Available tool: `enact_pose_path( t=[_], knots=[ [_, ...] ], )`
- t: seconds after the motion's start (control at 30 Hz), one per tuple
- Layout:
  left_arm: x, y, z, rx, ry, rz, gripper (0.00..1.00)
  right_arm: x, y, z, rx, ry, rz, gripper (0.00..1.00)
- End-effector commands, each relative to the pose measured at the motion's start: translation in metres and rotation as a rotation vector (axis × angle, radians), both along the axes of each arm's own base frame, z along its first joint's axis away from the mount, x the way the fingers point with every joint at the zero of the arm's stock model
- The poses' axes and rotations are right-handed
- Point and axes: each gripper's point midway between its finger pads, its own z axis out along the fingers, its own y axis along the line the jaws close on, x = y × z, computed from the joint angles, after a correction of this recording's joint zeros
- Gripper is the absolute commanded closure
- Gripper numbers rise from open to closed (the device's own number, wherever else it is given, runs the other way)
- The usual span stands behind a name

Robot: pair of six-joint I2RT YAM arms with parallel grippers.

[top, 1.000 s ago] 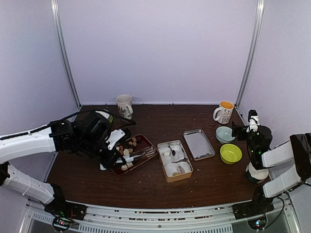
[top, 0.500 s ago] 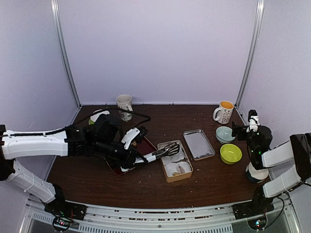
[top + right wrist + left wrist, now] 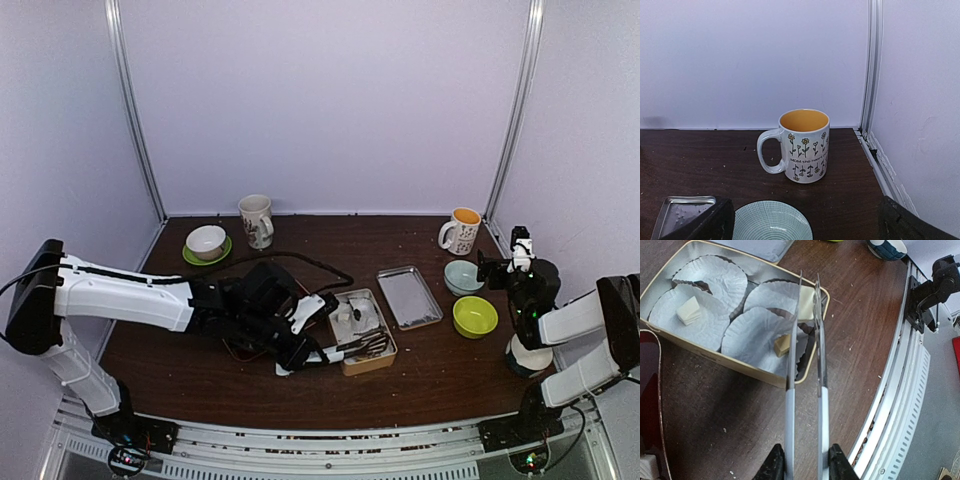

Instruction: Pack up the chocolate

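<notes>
My left gripper [image 3: 300,352] [image 3: 805,467] is shut on the handles of silver tongs [image 3: 805,340], whose arms reach over the near right corner of the tin box [image 3: 345,366] [image 3: 740,365]. The box holds white paper cups. A cream chocolate piece [image 3: 689,311] lies in one cup and a tan piece [image 3: 782,345] in another, just left of the tongs. A cream patch shows between the tong arms; I cannot tell whether it is a held piece. The red tray [image 3: 647,390] of chocolate is mostly hidden under my left arm. My right gripper [image 3: 505,262] [image 3: 807,225] is open and empty.
The tin lid [image 3: 409,296], a teal bowl [image 3: 463,276] [image 3: 771,222] and a green bowl [image 3: 475,316] lie right of the box. A flowered mug [image 3: 462,231] [image 3: 802,145] stands back right. A white mug [image 3: 256,218] and a bowl on a green saucer [image 3: 206,242] stand at the back left.
My left arm has swung right from the red tray to the tin box, carrying the tongs with it. The right arm has not moved.
</notes>
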Motion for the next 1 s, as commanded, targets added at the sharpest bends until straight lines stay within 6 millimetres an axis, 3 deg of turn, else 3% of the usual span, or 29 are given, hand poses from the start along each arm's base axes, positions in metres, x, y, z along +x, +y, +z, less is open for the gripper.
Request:
enact_pose_path(
  t=[0.0, 0.23, 0.47, 0.6, 0.77, 0.97],
  knots=[
    [0.013, -0.019, 0.022, -0.081, -0.042, 0.022, 0.82, -0.001, -0.002, 0.003, 0.004, -0.017, -0.013, 0.00],
    [0.013, -0.017, 0.014, -0.072, -0.040, 0.037, 0.80, -0.001, -0.002, 0.003, 0.004, -0.017, -0.013, 0.00],
    [0.016, -0.026, 0.021, -0.125, -0.045, 0.051, 0.80, -0.001, -0.002, 0.003, 0.004, -0.019, -0.012, 0.00],
    [0.018, -0.026, 0.015, -0.102, -0.040, 0.062, 0.75, -0.001, -0.002, 0.003, 0.004, -0.017, -0.013, 0.00],
    [0.019, -0.022, 0.013, -0.093, -0.058, 0.071, 0.57, -0.001, -0.002, 0.003, 0.004, -0.018, -0.013, 0.00],
    [0.024, -0.021, 0.029, -0.118, -0.114, 0.073, 0.51, -0.001, -0.002, 0.003, 0.003, -0.018, -0.011, 0.00]
  ],
)
